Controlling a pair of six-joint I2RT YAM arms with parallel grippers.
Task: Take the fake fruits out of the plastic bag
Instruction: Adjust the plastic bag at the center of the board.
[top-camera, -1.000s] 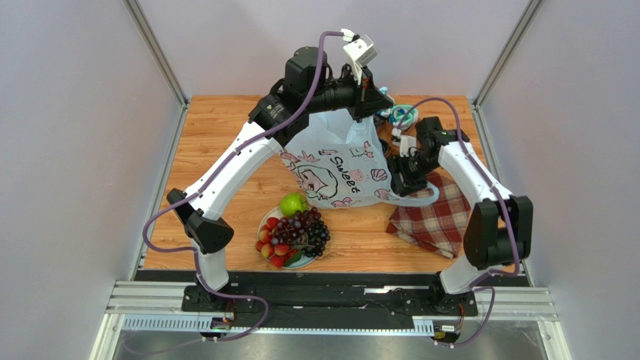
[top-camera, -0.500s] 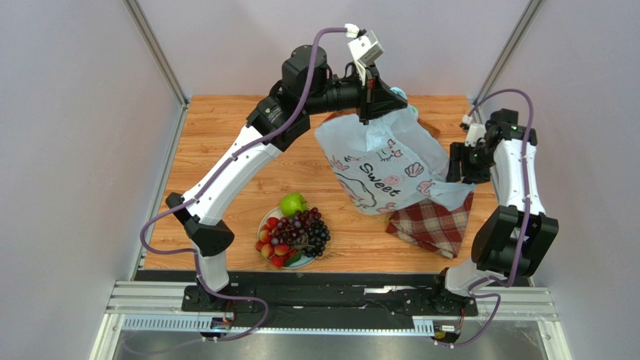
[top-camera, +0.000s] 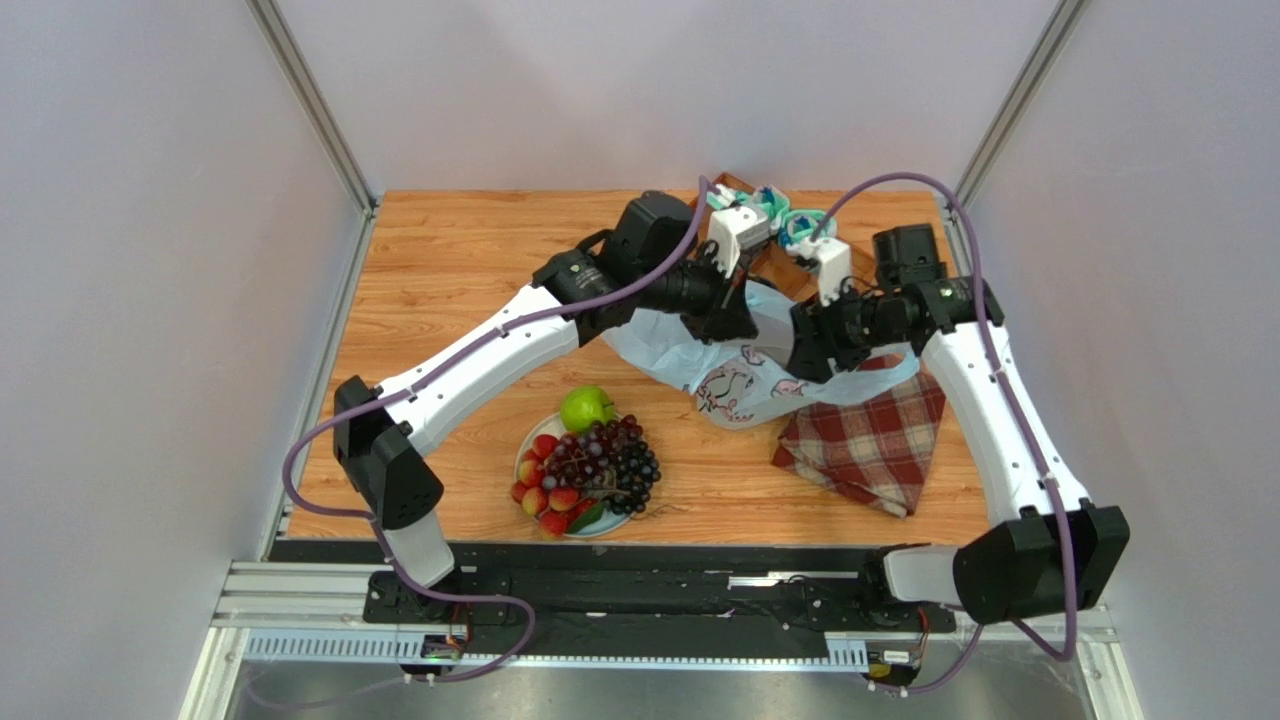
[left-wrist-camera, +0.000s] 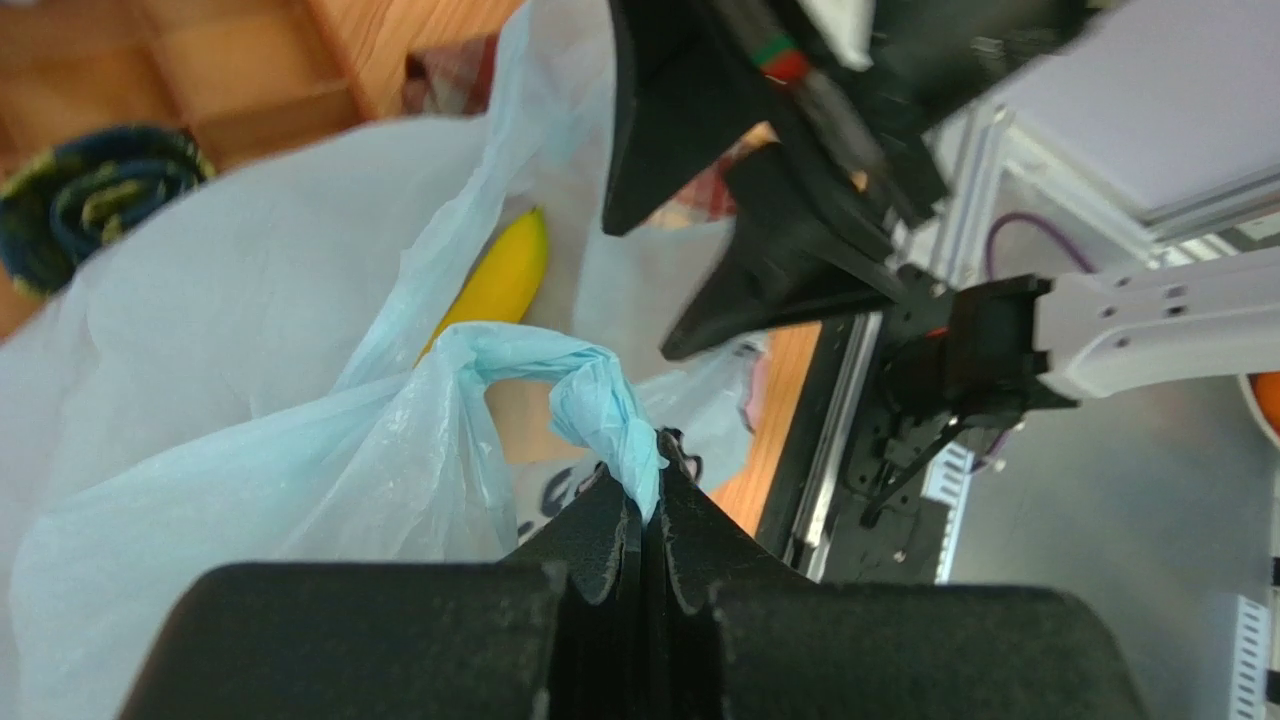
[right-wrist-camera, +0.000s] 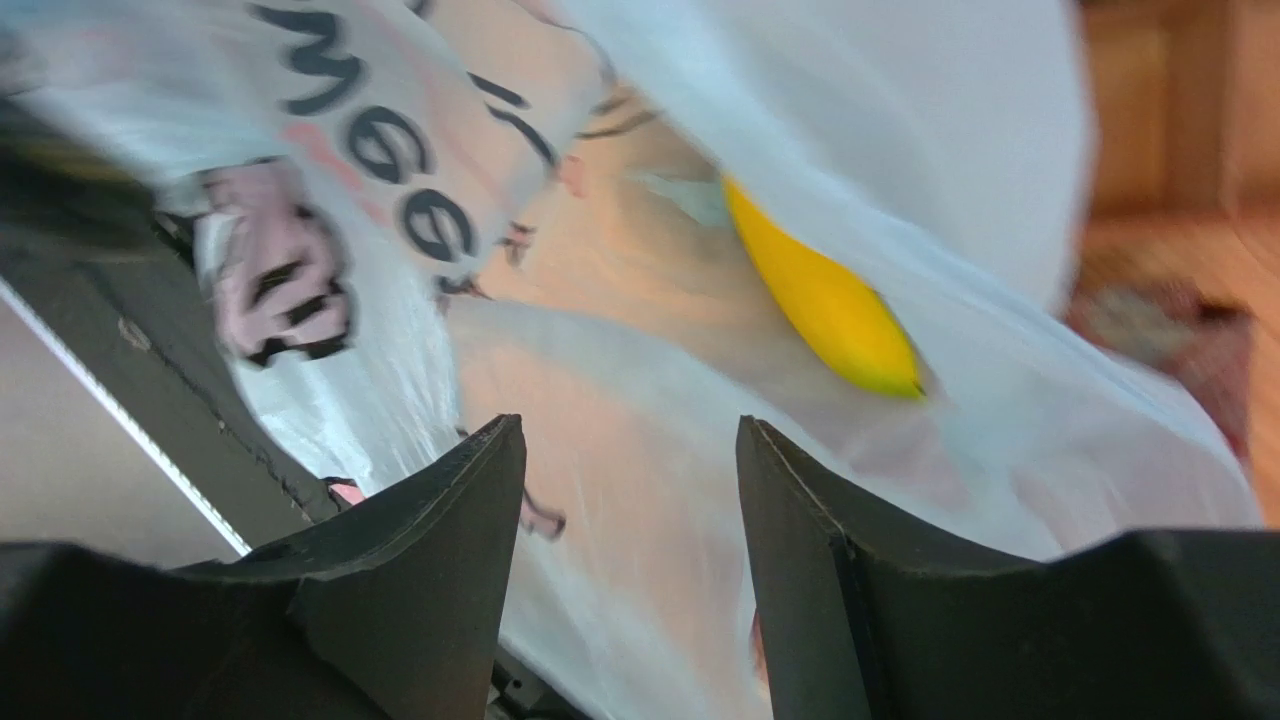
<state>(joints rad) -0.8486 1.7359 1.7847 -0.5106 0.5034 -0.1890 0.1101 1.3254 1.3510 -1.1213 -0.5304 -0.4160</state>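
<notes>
The pale-blue plastic bag with cartoon print lies slumped on the table between both arms. My left gripper is shut on its twisted loop handle. A yellow banana lies inside the bag and also shows in the right wrist view. My right gripper is open, its fingers spread just in front of the bag's film, holding nothing. The green apple, purple grapes and small red fruits sit on a plate at the front.
A red plaid cloth lies at the right, partly under the bag. Teal-white rolled socks and a wooden tray edge are at the back behind the grippers. Grey walls close in both sides.
My left gripper has dropped from high at the back down toward the table, so the bag has collapsed. My right gripper has swung in from the right edge to the bag's right side.
</notes>
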